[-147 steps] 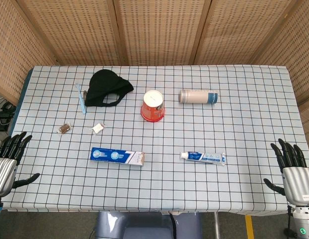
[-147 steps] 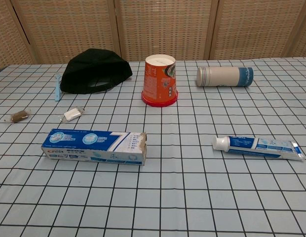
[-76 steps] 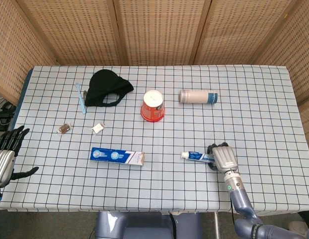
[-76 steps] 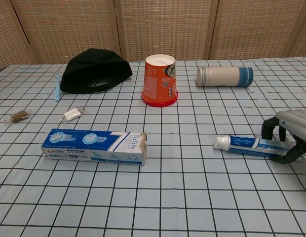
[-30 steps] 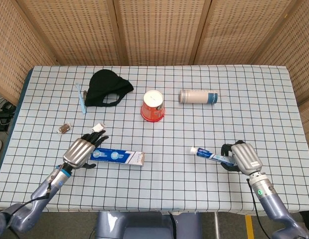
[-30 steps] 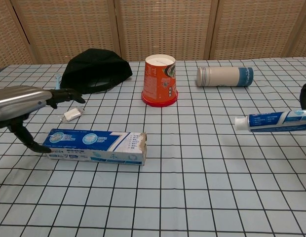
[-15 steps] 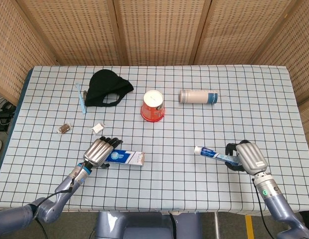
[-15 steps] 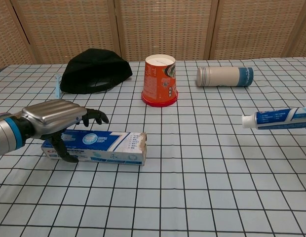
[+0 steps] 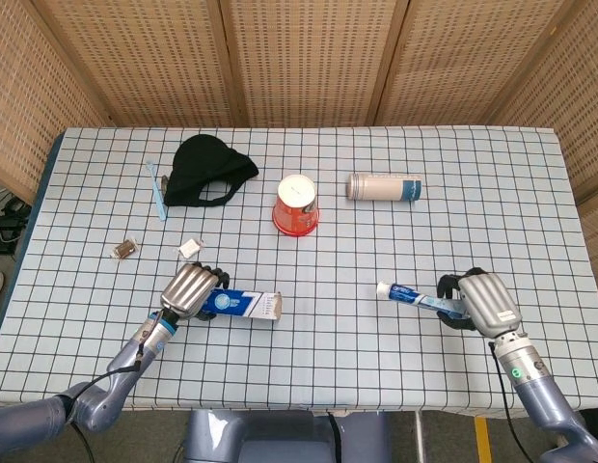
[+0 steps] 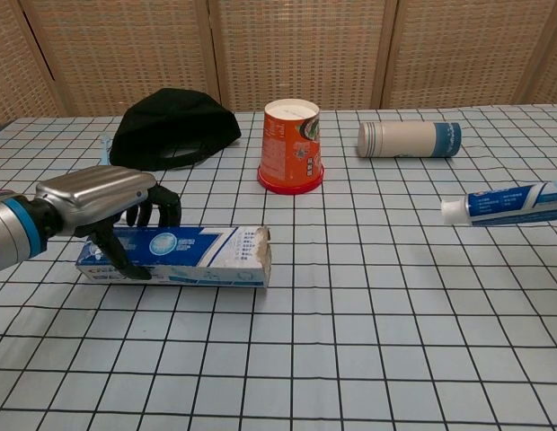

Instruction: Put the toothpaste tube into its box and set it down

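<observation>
The blue-and-white toothpaste box (image 9: 246, 305) (image 10: 198, 255) lies left of centre, its torn open end facing right. My left hand (image 9: 188, 290) (image 10: 103, 211) grips the box's left end, fingers curled over its top, and the box looks tipped up a little. My right hand (image 9: 484, 303) holds the toothpaste tube (image 9: 412, 295) (image 10: 508, 204) by its tail, above the table, with the white cap pointing left. In the chest view the right hand itself is out of frame.
An upside-down red paper cup (image 9: 296, 204) stands at mid table. A white and blue cylinder (image 9: 384, 186) lies behind right. Black cap (image 9: 208, 171), blue toothbrush (image 9: 156, 191) and two small wrapped sweets (image 9: 188, 248) sit at the left.
My left hand has closed its fingers over the box's left end and tilted the box slightly. The tube in my right hand has been lifted off the table.
</observation>
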